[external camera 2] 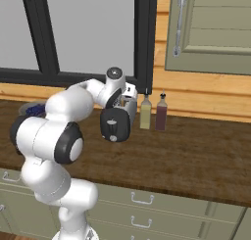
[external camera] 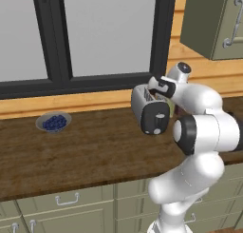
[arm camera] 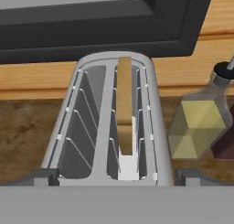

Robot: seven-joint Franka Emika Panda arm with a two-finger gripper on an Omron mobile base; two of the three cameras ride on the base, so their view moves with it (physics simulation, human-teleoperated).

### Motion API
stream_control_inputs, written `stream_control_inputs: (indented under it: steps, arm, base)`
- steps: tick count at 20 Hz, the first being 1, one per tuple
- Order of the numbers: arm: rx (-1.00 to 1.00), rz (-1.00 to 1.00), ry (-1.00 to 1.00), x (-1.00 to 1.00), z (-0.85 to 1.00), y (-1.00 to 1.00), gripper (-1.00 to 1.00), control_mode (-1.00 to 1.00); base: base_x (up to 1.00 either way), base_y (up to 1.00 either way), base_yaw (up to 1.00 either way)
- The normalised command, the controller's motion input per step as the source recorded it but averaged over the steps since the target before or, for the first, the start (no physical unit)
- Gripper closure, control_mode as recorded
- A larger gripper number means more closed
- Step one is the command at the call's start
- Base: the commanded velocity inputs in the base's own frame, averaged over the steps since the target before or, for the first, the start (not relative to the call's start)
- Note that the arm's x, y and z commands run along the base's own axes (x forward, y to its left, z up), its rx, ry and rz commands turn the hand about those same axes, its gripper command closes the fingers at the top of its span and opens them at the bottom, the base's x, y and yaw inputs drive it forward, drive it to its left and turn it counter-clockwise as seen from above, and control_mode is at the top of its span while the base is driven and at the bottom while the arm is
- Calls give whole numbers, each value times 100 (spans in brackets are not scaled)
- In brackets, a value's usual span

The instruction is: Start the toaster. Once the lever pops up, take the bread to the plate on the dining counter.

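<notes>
The silver toaster (external camera: 151, 114) (external camera 2: 116, 124) (arm camera: 91, 127) stands on the dark wood counter by the window, its black end panel facing the robot. A brown slice of bread (arm camera: 124, 104) stands upright in the right-hand slot; the left slot is empty. My gripper (external camera: 153, 95) (external camera 2: 122, 101) (arm camera: 119, 176) hovers just above the toaster's near end, pointing down into it. It is open, with one dark fingertip (arm camera: 45, 175) off each side of the toaster and nothing held. The plate and the dining counter are out of view.
A yellow oil bottle (external camera 2: 145, 112) (arm camera: 196, 127) and a dark bottle (external camera 2: 161, 114) stand close to the toaster's right. A grey dish of blue berries (external camera: 53, 122) sits far left. The window frame (arm camera: 114, 31) runs behind, and a wall cabinet (external camera 2: 211, 28) hangs upper right.
</notes>
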Motion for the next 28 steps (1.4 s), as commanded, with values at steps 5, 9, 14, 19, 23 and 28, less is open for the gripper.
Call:
stream_control_inputs:
  steps: [5, 9, 14, 19, 23, 28]
  arm:
    - [0, 1, 0, 28, -14, 0, -100, -100]
    - [0, 1, 0, 27, -15, 0, -100, -100]
    - [0, 1, 0, 26, -13, 0, -100, -100]
    - [0, 1, 0, 22, -11, 0, -100, -100]
    - [0, 1, 0, 23, -13, 0, -100, -100]
    - [0, 1, 2, 18, -15, 0, -100, -100]
  base:
    - [0, 0, 0]
    - [0, 0, 0]
    - [0, 0, 0]
    - [0, 0, 0]
    - [0, 0, 0]
    - [0, 0, 0]
